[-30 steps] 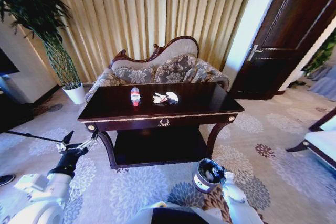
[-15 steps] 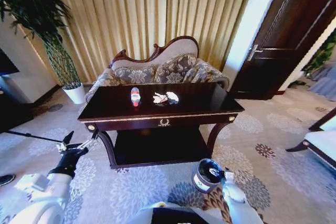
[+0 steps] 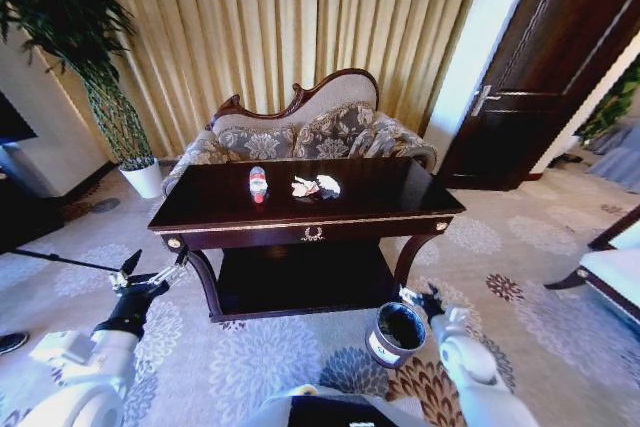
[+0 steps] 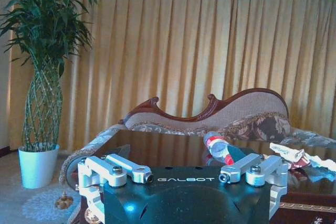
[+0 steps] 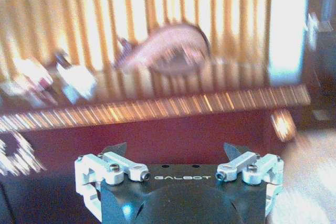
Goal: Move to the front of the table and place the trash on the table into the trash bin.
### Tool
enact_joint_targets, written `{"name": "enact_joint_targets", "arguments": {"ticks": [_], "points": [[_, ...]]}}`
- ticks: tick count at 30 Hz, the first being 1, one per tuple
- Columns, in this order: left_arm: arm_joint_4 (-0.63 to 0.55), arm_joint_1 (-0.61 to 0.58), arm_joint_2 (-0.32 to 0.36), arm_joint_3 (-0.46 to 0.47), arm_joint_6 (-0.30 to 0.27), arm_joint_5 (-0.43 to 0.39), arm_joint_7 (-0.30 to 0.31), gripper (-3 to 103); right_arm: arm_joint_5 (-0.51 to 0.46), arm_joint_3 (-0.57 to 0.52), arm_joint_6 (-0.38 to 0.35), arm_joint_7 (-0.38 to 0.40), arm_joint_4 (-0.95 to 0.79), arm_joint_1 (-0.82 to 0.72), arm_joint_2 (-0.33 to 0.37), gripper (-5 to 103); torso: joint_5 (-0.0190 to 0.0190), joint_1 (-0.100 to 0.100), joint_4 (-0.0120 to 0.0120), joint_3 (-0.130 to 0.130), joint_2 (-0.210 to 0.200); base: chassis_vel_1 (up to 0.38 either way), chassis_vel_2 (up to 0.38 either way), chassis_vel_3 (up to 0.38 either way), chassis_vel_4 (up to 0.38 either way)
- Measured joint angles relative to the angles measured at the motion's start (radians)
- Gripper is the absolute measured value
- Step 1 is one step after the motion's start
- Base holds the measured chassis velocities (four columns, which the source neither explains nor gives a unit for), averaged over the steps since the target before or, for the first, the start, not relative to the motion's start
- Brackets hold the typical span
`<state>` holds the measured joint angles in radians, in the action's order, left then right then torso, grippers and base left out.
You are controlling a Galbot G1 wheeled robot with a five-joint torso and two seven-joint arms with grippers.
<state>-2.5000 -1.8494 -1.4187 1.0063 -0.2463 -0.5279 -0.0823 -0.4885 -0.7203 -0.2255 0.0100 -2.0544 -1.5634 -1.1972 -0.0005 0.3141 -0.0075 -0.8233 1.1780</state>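
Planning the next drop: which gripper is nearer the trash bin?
Right. The right gripper sits just above the trash bin rim; the left gripper hangs far off, beyond the table's opposite corner.

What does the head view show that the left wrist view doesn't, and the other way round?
Head view alone: the trash bin on the carpet, the right gripper open beside its rim, the left gripper open near the table's left corner, and the table's lower shelf.
Left wrist view alone: the curtain up to its top edge.
Both: the table, the bottle lying on it, the paper wads, the sofa, and the potted plant.
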Motion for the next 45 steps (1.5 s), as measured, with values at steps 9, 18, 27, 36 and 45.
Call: {"name": "enact_joint_targets", "arguments": {"ticks": [9,18,27,36,45], "points": [[0.000,0.000,-0.001,0.005,0.000,-0.002,0.000,100,-0.051,-0.003,-0.117,0.072,-0.343,0.005,0.075,100,0.0002,0.000,0.0001,0.000,0.000,0.000,0.000,0.000,0.000],[0.000,0.001,-0.001,0.002,0.001,-0.002,0.000,100,-0.052,0.006,-0.135,0.075,-0.380,0.003,0.102,100,0.0005,0.000,-0.0001,0.000,0.000,0.000,0.000,0.000,0.000],[0.000,0.003,0.007,0.016,0.002,-0.006,0.000,100,-0.052,0.009,-0.134,0.071,-0.360,0.008,0.102,100,0.0005,0.000,-0.0001,0.000,0.000,-0.065,0.062,0.064,-0.065],[0.000,0.003,0.007,0.018,0.002,-0.007,-0.002,100,-0.049,0.016,-0.132,0.070,-0.348,0.009,0.100,100,0.0006,0.000,0.0000,0.000,0.000,-0.202,0.213,0.201,-0.216],[0.000,-0.001,0.008,0.025,0.013,-0.007,-0.004,100,-0.093,0.053,-0.145,0.069,-0.312,0.038,0.130,100,0.0004,0.001,-0.0002,0.000,-0.001,-0.133,0.116,0.124,-0.120]]}}
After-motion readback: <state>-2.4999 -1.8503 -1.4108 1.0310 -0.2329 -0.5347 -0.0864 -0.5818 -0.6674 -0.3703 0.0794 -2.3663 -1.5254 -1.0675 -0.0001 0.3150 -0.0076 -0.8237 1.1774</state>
